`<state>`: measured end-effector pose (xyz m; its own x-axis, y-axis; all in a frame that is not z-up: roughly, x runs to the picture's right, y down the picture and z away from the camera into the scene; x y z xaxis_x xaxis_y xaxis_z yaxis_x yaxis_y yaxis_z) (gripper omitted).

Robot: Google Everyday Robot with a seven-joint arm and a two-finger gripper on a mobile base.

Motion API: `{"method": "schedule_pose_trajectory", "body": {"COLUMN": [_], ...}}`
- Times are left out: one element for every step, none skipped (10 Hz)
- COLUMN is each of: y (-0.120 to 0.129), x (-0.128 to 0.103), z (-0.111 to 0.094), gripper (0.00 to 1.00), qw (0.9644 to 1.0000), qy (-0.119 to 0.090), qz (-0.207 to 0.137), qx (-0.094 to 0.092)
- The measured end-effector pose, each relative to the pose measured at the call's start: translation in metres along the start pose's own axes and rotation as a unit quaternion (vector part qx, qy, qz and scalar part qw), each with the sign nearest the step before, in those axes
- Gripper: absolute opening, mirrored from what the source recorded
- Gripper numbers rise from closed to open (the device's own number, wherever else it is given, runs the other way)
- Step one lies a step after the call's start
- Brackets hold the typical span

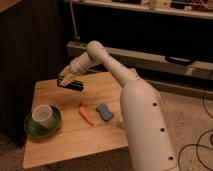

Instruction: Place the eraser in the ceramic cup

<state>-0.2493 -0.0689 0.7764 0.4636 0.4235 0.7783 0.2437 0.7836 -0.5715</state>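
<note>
The eraser (70, 84), a long black bar, hangs in the air over the back left part of the wooden table (65, 140). My gripper (65, 78) is shut on the eraser and holds it clear of the tabletop. The ceramic cup (42, 115), small, round and off-white, stands upright on a green saucer (31, 129) at the table's left front. The gripper and eraser are behind and to the right of the cup, apart from it.
An orange carrot (86, 115) and a small blue block (104, 111) lie near the middle of the table. My white arm (142, 120) crosses the right side. A dark cabinet (25, 55) stands at left, and a dark shelf unit (150, 35) stands behind.
</note>
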Motion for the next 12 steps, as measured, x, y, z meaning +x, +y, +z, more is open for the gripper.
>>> {"method": "schedule_pose_trajectory", "body": {"y": [0.013, 0.025, 0.033, 0.047, 0.058, 0.067, 0.072, 0.076, 0.079, 0.084, 0.088, 0.093], "x": [-0.017, -0.029, -0.037, -0.052, -0.067, -0.08, -0.097, -0.108, -0.114, -0.12, -0.122, -0.124], "z": [0.007, 0.014, 0.021, 0.034, 0.046, 0.052, 0.052, 0.051, 0.051, 0.051, 0.052, 0.053], "gripper": [0.0, 0.0, 0.0, 0.0, 0.0, 0.0, 0.0, 0.0, 0.0, 0.0, 0.0, 0.0], "qw": [0.9998, 0.9993, 0.9987, 0.9969, 0.9949, 0.993, 0.9906, 0.9887, 0.9874, 0.9853, 0.9839, 0.9821], "qy": [-0.018, -0.035, -0.048, -0.073, -0.093, -0.109, -0.125, -0.137, -0.144, -0.156, -0.165, -0.176], "qz": [-0.007, -0.01, -0.012, -0.015, -0.02, -0.027, -0.036, -0.042, -0.045, -0.047, -0.045, -0.041], "qx": [-0.004, -0.009, -0.014, -0.023, -0.031, -0.037, -0.041, -0.045, -0.047, -0.05, -0.051, -0.053]}}
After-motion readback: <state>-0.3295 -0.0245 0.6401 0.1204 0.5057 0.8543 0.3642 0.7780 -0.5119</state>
